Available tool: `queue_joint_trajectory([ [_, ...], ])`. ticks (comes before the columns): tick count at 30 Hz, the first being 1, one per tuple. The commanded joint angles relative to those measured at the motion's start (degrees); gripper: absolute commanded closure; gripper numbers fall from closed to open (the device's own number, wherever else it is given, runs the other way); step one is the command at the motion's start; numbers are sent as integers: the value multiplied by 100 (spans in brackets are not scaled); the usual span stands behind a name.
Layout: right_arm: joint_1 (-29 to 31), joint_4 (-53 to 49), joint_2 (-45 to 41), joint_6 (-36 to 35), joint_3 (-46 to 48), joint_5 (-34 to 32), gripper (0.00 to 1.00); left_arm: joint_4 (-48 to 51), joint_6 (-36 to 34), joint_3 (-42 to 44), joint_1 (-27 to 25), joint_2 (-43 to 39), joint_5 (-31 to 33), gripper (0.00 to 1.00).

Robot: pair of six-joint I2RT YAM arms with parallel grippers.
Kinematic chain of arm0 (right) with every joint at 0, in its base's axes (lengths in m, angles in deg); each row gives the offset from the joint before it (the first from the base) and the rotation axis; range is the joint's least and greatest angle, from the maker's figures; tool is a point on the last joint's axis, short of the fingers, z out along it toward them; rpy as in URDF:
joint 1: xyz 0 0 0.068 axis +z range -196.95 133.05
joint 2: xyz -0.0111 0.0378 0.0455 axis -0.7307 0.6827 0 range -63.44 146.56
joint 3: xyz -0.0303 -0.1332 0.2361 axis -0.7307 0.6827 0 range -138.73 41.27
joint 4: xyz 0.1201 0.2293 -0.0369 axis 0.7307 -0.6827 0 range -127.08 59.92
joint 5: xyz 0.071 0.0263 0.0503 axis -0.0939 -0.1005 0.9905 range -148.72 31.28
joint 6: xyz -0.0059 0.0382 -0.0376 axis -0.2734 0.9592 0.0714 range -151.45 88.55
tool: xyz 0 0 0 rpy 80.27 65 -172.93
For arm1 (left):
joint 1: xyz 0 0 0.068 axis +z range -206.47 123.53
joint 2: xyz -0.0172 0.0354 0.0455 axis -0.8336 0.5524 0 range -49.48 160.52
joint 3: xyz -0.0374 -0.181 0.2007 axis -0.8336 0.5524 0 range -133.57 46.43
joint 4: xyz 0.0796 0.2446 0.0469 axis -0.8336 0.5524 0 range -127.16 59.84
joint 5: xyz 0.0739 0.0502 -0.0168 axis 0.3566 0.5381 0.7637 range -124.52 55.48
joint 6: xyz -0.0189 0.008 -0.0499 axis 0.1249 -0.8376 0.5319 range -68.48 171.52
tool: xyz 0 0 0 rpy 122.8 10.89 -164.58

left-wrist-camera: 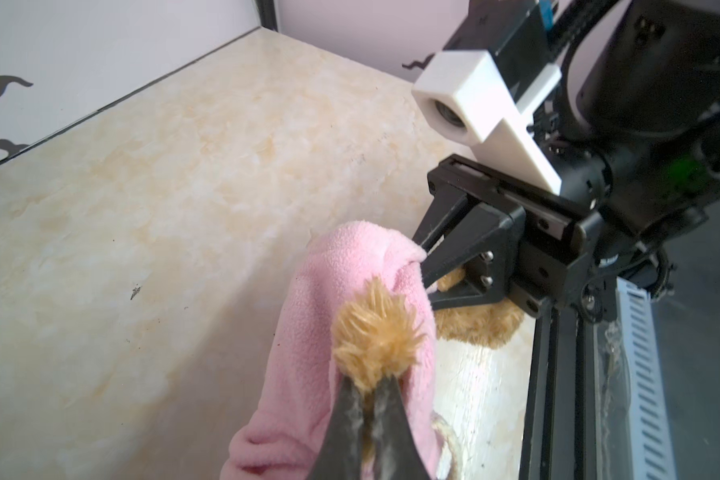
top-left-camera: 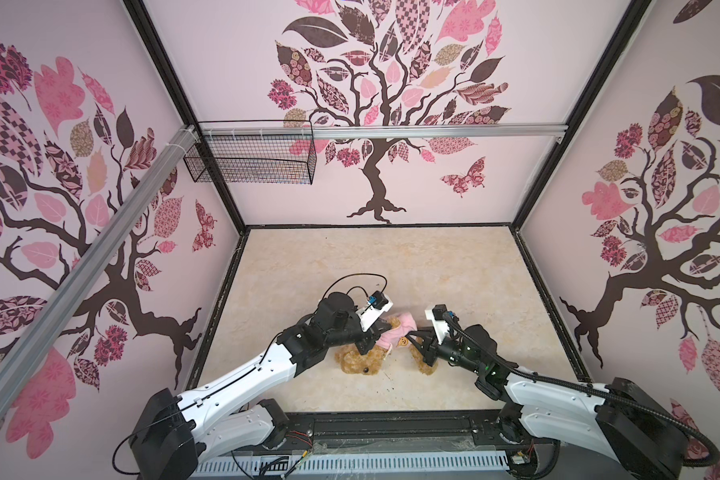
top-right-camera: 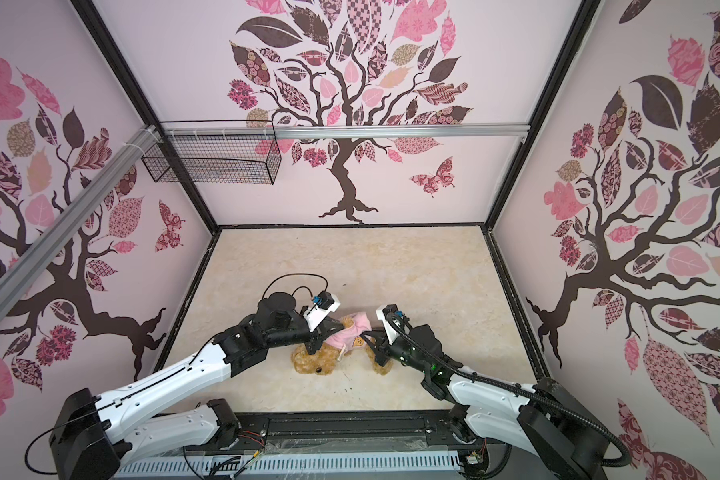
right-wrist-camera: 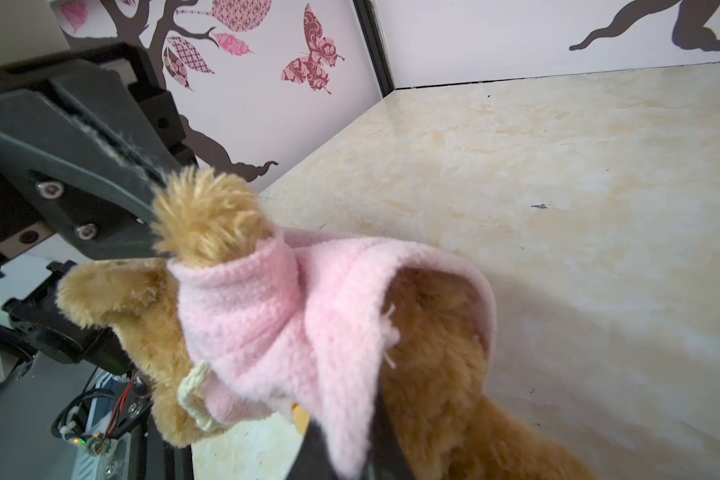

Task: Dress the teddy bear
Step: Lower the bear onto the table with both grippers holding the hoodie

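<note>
While its head lay nearest on the surface (top-left-camera: pixel 454 266), the teddy bear (top-left-camera: pixel 360 362) rested near the front middle between both arms, partly dressed. The pink shirt (top-left-camera: pixel 393 332) was already around its chest, and one paw (right-wrist-camera: pixel 208 216) poked out of a sleeve (right-wrist-camera: pixel 233 286). The hem looked bunched high and not yet drawn down over the belly; whether the other arm was through, I could not tell. Reaching in from the left, the left claw (left-wrist-camera: pixel 371 392) was pinched together on that paw's fur. Angled in from the right, wrist tilted down, the right claw (left-wrist-camera: pixel 425 268) was clamped on the shirt's edge.
</note>
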Motion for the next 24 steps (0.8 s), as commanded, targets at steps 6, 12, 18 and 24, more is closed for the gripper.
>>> queue_joint_trajectory([
  [6,72,163,-147,-542,-185,505,100,1690,-1513,-964,-76,463,-197,72],
  [12,137,165,-88,-559,-197,574,100,2071,-1771,-1401,-111,790,-315,63],
  [18,237,163,7,-534,-247,548,100,2713,-2262,-1895,-333,1138,44,54],
  [24,316,238,80,-399,-319,573,100,3045,-2454,-2230,-464,1408,218,51],
])
